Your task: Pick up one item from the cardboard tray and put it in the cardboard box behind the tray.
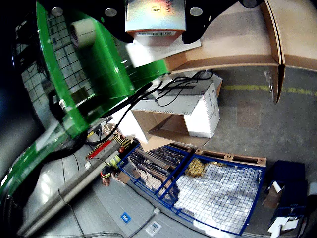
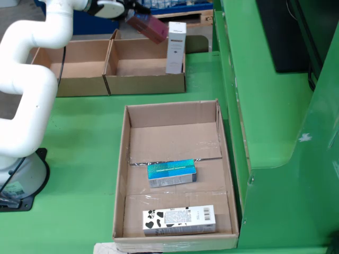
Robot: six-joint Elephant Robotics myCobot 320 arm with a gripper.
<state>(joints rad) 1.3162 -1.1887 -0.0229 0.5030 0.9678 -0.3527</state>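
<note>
Cardboard dominates the fixed view: a shallow cardboard tray (image 2: pixel 175 132) is seen in the lower middle of the frame, resting on a green table (image 2: pixel 79 159). Inside the tray, a teal holographic box (image 2: pixel 172 173) is laid flat near the centre, and a white box with black cow patches (image 2: pixel 179 220) is laid flat near the front wall, apart from the teal one. Behind the tray, at the upper left of the frame, two open cardboard boxes are set side by side; the right-hand cardboard box (image 2: pixel 145 79) holds a tall white carton (image 2: pixel 176 47) standing upright against its right wall. The white arm (image 2: pixel 32 69) is curved up the left edge of the frame, and its gripper (image 2: pixel 139 17) is held at the top, above the right-hand box. A maroon carton (image 2: pixel 149 27) is gripped there, tilted, its lower end pointing toward the upright white carton and just beside its top.

In the gripper-mounted view, the black fingers (image 1: pixel 198 25) are seen along the top edge, closed against either side of a held carton (image 1: pixel 156 17) whose orange-red edge and barcode label face the camera. Below it, part of the green table edge (image 1: pixel 94 69) crosses the left of the frame. The rest of the frame is filled with workshop floor, a white box (image 1: pixel 203 111) and a blue wire cage (image 1: pixel 213 196).
</note>
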